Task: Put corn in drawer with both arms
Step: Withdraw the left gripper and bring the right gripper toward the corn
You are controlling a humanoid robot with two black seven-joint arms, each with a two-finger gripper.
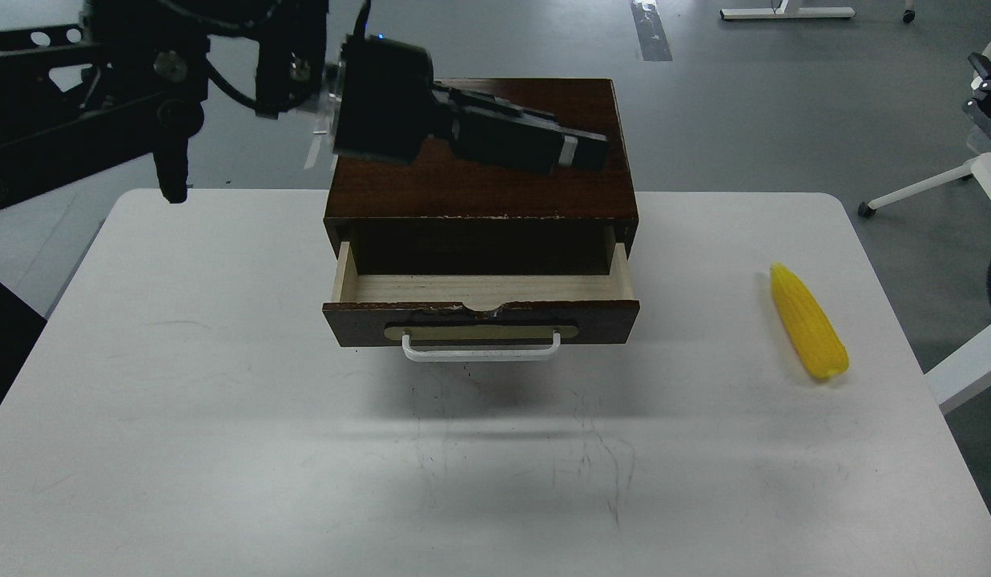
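The yellow corn (807, 332) lies on the white table (223, 449) at the right, its pointed end away from me. The dark brown box (479, 180) stands at the table's back middle. Its drawer (479, 320) is pulled open, showing bare pale wood inside, with the white bar handle (481, 353) at the front. My left arm comes in from the upper left, and its gripper (579, 152) hangs raised over the box top, holding nothing; its fingers cannot be told apart. A small black claw at the right edge is my right gripper (988, 92), far from the corn.
The grey floor lies behind the table. White chair legs (920, 188) and a white frame (964, 369) stand off the table's right edge. The table's front shows only scuff marks.
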